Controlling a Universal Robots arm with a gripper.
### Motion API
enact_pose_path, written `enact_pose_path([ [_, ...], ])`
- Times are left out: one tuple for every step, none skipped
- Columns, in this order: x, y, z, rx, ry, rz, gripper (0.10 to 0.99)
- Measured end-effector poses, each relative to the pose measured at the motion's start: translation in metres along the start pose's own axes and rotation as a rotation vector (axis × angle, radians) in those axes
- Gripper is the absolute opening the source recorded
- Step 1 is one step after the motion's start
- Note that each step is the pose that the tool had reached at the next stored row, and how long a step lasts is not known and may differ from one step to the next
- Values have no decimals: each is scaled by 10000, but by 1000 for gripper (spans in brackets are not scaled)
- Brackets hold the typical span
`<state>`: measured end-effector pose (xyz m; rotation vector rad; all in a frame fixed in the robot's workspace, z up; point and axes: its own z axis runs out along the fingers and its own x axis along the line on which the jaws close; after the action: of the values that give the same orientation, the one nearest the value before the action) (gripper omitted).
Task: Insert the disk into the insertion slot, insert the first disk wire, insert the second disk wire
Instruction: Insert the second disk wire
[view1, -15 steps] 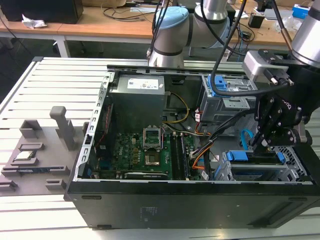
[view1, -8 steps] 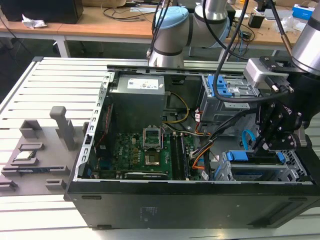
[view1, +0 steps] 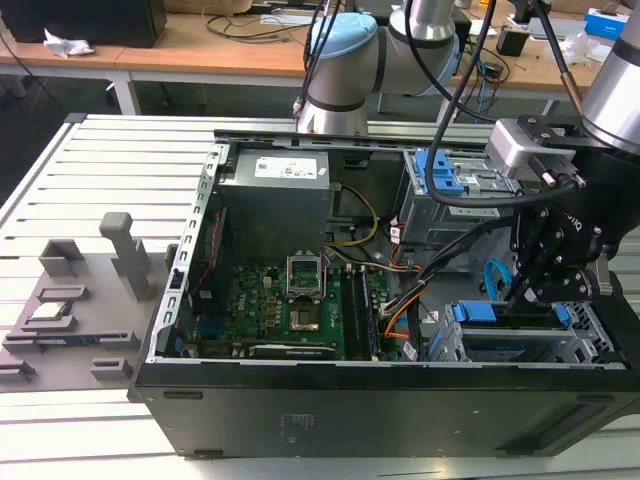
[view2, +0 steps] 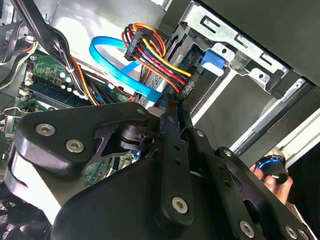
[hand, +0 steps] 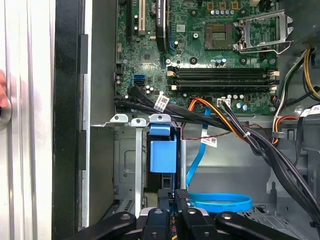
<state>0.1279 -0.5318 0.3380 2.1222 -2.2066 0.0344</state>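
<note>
Blue-framed disk (view1: 505, 313): exterior view, seated in the slot (view1: 520, 345) at the case's right front corner.
Gripper (view1: 528, 292): just above the disk.
Fingers (hand: 181, 200): first wrist view, pressed together beside the blue wire (hand: 220, 202).
Second wrist view: fingers (view2: 170, 125) below the power wires (view2: 150, 52).

The open computer case (view1: 380, 400) lies on its side on the slatted bench (view1: 110, 160). Inside it, the green motherboard (view1: 290, 310) sits below the grey power supply (view1: 275, 185). Grey plastic fixtures (view1: 125, 255) stand on the bench at the exterior view's left.
</note>
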Motion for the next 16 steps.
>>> enact_pose_path([
  [0,0,0,0,-1,0,161],
  [0,0,0,0,0,0,161],
  [0,0,1,0,-1,0,161],
  [0,0,-4,0,-4,0,161],
  [1,1,-18,0,-12,0,161],
  [5,3,-65,0,-2,1,161],
  [5,3,-73,0,-2,0,161],
  [5,3,-72,0,-6,0,161],
  [5,3,-72,0,-8,0,161],
  [5,3,-73,0,-6,0,161],
  [6,3,-74,0,-4,0,161],
  [5,3,-74,0,-5,0,161],
  [6,3,-74,0,-6,0,161],
  [5,3,-73,0,-6,0,161],
  [5,3,-73,0,-7,0,161],
  [5,3,-74,0,-7,0,161],
])
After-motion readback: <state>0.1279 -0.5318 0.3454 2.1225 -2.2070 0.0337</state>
